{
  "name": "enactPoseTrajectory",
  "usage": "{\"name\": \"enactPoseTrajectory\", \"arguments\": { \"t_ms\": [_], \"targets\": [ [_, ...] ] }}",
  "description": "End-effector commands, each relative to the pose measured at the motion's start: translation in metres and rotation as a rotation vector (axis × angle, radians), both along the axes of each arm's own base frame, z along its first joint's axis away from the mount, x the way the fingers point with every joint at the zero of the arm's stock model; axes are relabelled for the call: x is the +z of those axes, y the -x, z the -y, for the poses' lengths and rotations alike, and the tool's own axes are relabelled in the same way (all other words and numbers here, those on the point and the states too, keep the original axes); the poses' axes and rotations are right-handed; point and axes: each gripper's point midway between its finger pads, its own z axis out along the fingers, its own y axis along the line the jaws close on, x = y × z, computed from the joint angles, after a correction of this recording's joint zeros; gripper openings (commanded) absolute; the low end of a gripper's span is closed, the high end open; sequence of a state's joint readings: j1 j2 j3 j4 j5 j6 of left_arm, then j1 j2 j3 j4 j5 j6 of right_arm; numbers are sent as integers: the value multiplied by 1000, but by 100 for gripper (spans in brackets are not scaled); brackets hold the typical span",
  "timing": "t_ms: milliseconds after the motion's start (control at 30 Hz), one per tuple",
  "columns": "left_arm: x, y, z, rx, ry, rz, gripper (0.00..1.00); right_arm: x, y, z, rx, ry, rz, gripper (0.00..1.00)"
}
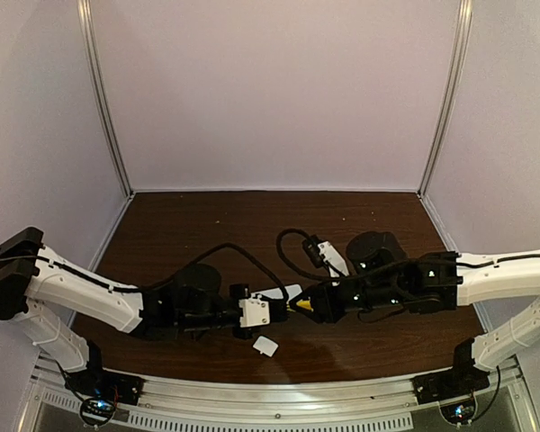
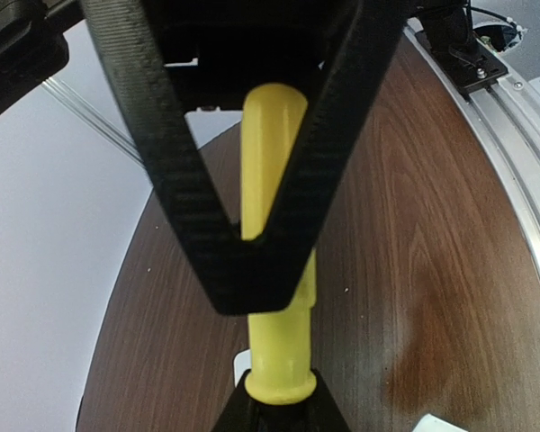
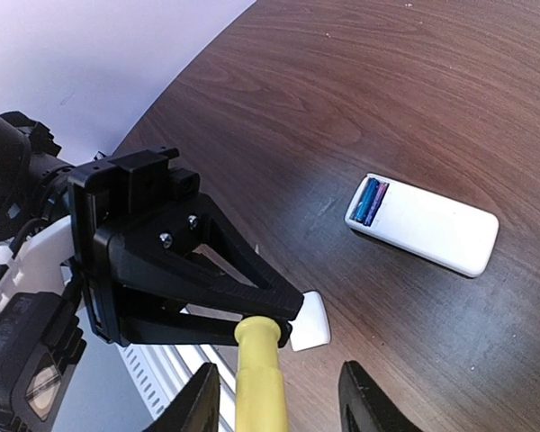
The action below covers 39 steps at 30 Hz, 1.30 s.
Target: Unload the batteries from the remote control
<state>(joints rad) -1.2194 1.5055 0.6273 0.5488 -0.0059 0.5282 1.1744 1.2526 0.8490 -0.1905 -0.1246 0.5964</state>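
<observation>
Arms: meeting mid-table | left tool (image 3: 283, 315) clenched on screwdriver (image 2: 274, 153) | right tool (image 3: 274, 405) parted around it

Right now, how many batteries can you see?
2 batteries. Both lie side by side in the open end of the remote. I see no loose ones, but the arms could hide some.

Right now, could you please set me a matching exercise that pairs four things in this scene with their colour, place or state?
Things:
1 batteries
2 remote control
3 screwdriver
4 cover piece

States:
A held in the left gripper
B blue, seated inside the remote control
C small white square, loose on the table
D long white bar, lying flat

Pairs: 1-B; 2-D; 3-A; 4-C
</observation>
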Motion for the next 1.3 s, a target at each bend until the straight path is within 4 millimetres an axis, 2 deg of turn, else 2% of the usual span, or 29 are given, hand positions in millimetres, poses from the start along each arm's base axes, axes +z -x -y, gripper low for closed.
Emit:
{"name": "enactPoseTrajectory", "arguments": {
  "t_ms": [0,100,233,800,1033,1267],
  "targets": [
    [3,-2,2,17,48,-12,0,8,-8,-4,-45,-3,17,50],
    [-1,-2,2,21,41,-17,0,8,-10,-5,-60,4,18,57],
    [-3,-3,2,26,38,-22,0,7,-13,-6,-82,20,19,61],
    [6,-8,0,71,50,-50,0,2,-9,-12,-91,39,5,59],
    [18,-3,-3,54,94,-57,0,-1,-13,-4,-128,39,20,51],
    [16,-6,-1,65,92,-53,0,5,-14,-2,-139,11,27,42]
  ]
}}
